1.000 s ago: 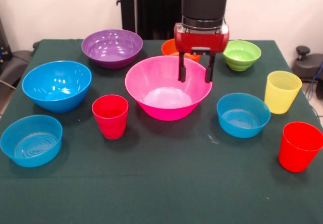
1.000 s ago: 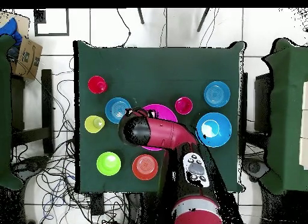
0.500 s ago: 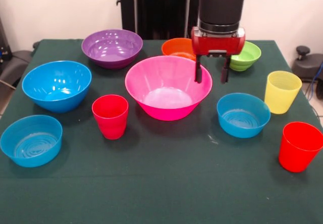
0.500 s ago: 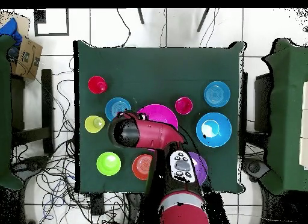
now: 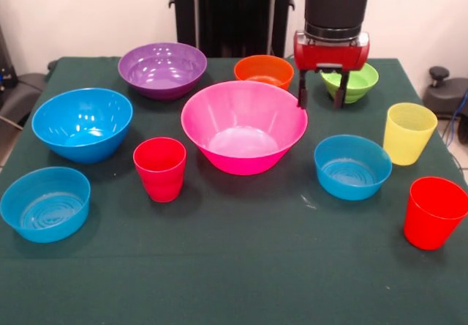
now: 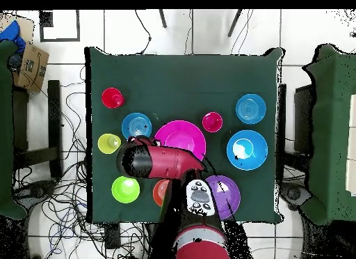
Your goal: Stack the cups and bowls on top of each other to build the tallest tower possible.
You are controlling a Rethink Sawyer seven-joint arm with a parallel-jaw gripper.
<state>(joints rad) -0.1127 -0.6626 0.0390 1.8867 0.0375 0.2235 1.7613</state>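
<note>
— Pink bowl [image 5: 243,126]: where does it sit?
— Mid-surface [image 5: 241,259], unstacked, bowls and cups scattered around it.
— And the hand [image 5: 320,99]?
— Empty, fingers apart, hovering beside the pink rim, before the lime green bowl [image 5: 356,80].

arm [image 6: 163,161] lies over the table [image 6: 184,72] between pink bowl [image 6: 180,138] and lime bowl [image 6: 125,189], partly covering orange bowl [image 6: 160,192]

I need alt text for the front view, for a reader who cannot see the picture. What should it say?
A red and black arm's open end effector hangs empty between the big pink bowl and the lime green bowl. Seven bowls and three cups stand apart on the green table; nothing is stacked yet.
</note>
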